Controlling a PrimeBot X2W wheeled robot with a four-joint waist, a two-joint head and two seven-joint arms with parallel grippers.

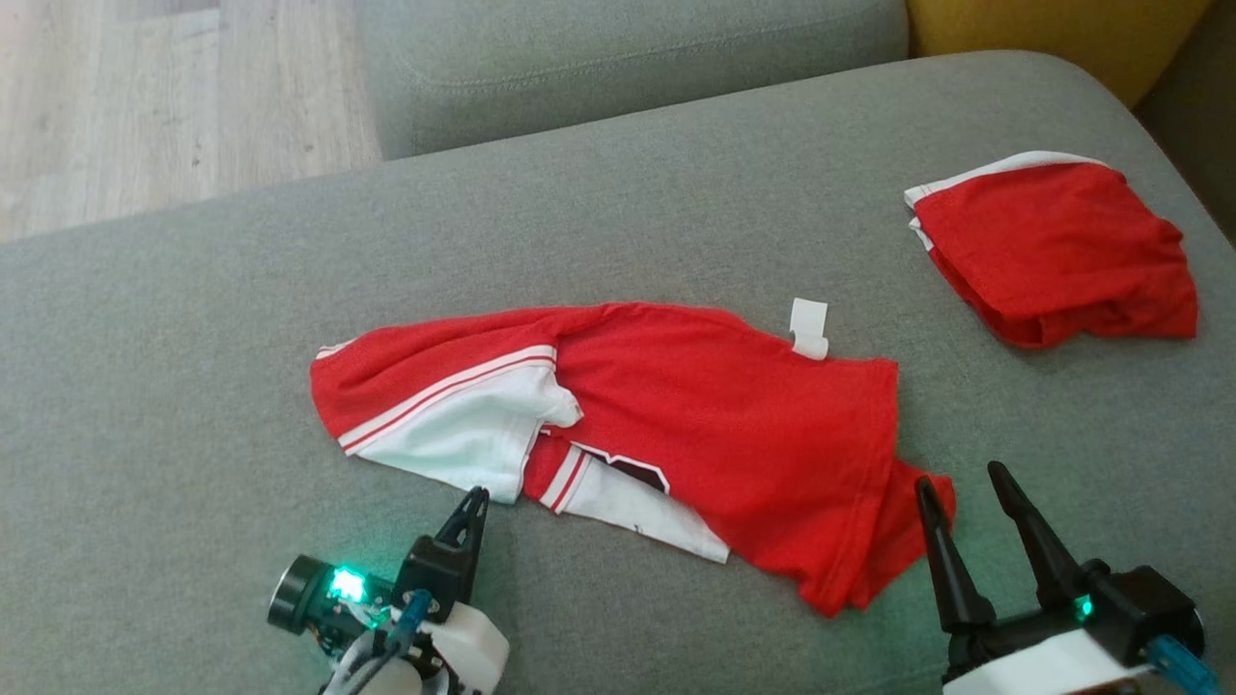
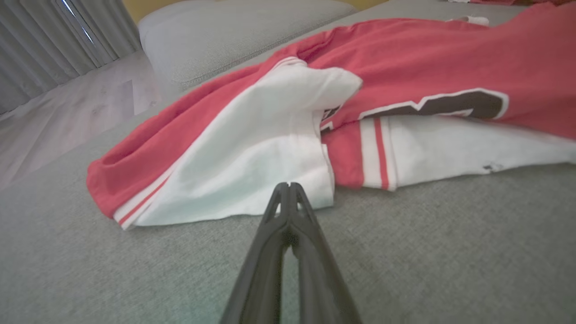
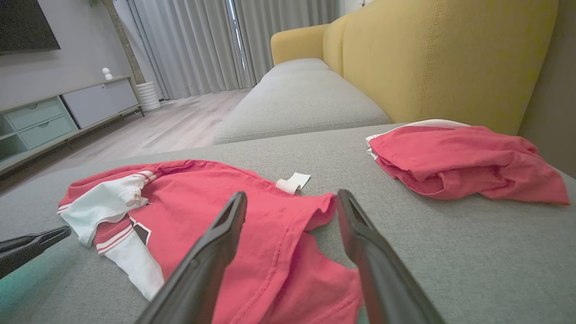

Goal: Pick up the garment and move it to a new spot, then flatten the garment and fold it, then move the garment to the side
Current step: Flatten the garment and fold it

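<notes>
Currently gripped: nothing that I can see; the left gripper (image 1: pixel 475 497) has its fingers pressed together with no cloth between them; the right gripper (image 1: pixel 959 478) is spread wide and empty.
Garment: the red and white garment (image 1: pixel 695 405) lies crumpled just ahead of both grippers; its white panel edge sits right at the left gripper's tips, touching or not I cannot tell; its red hem corner lies beneath the right gripper's spread fingers.
Handling: it looks light, thin and limp; it should drape and bunch rather than hold a shape; nothing to break, though a shallow pinch may slip off or catch one layer only.
Where to hold: I'd guess the red hem corner under the right gripper and the striped white edge ahead of the left; a white tag (image 1: pixel 809 328) stands up at the far edge, beyond the right gripper, too small to trust.
Surface: a grey cushion (image 1: pixel 193 405), woven and soft; likely to give under the fingertips and drag on the cloth.
Also there: a folded red cloth (image 1: pixel 1053 251) farther off beyond the right gripper, well apart from the garment.
Room: a wood floor (image 1: pixel 145 97) beyond the left gripper; a yellow backrest (image 3: pixel 450 58), grey curtains (image 3: pixel 193 45) and a low cabinet (image 3: pixel 54 117) ahead of the right gripper.
</notes>
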